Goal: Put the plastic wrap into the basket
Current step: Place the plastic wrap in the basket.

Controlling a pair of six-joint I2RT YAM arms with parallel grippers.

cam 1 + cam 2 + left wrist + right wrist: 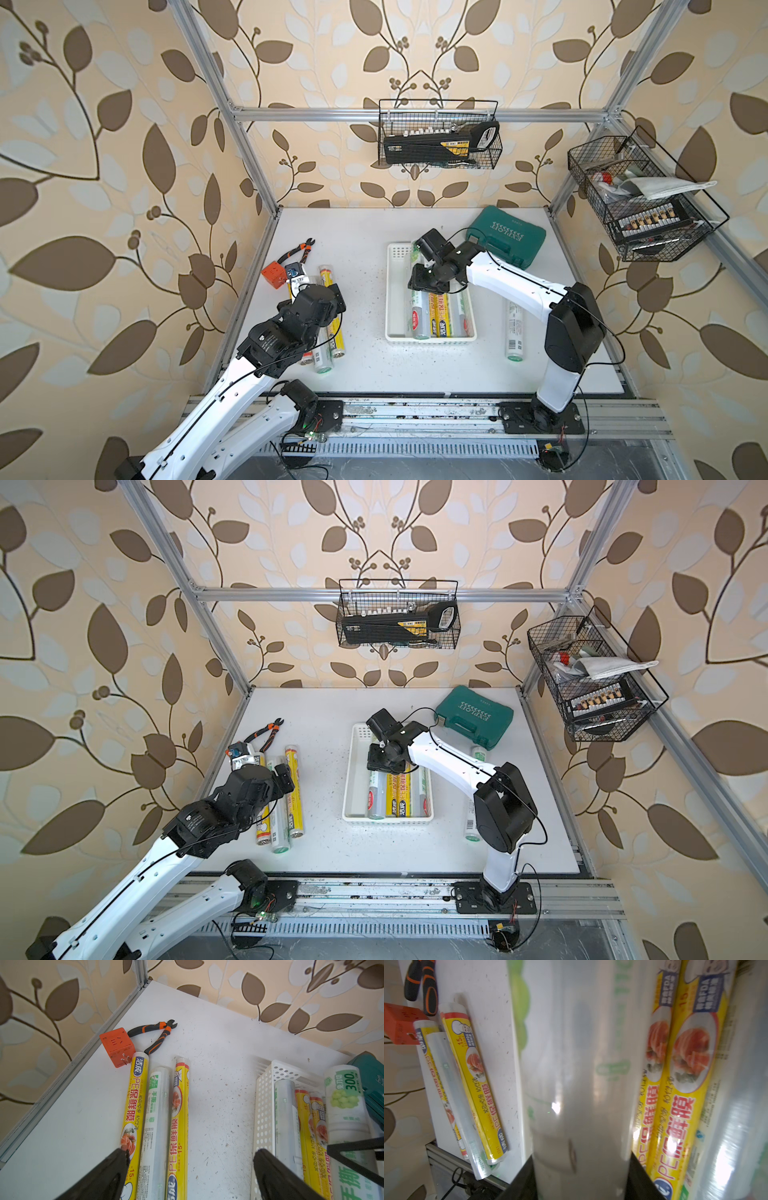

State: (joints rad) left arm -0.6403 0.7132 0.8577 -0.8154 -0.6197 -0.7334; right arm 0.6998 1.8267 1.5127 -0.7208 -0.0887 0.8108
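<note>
The white lattice basket (pixel 392 291) (pixel 352 771) (pixel 264 1105) sits mid-table and holds two yellow plastic wrap rolls (pixel 439 313) (pixel 685 1076) with clear ones beside them. My right gripper (pixel 426 280) (pixel 384 762) (pixel 581 1167) hangs over the basket. It is shut on a clear roll with green print (pixel 577 1064) (pixel 345 1105), which is tilted with its far end raised. Three rolls (pixel 336 320) (pixel 279 812) (pixel 158 1118) lie side by side on the left of the table. My left gripper (pixel 334 299) (pixel 192 1153) hovers open above them. One clear roll (pixel 514 332) (pixel 471 820) lies right of the basket.
A teal tool case (pixel 507 237) lies behind the basket at the back right. Orange-handled pliers (pixel 301 249) (pixel 158 1032) and an orange cube (pixel 274 274) (pixel 117 1045) sit by the left wall. Black wire baskets (pixel 438 137) (pixel 640 199) hang on the back and right walls.
</note>
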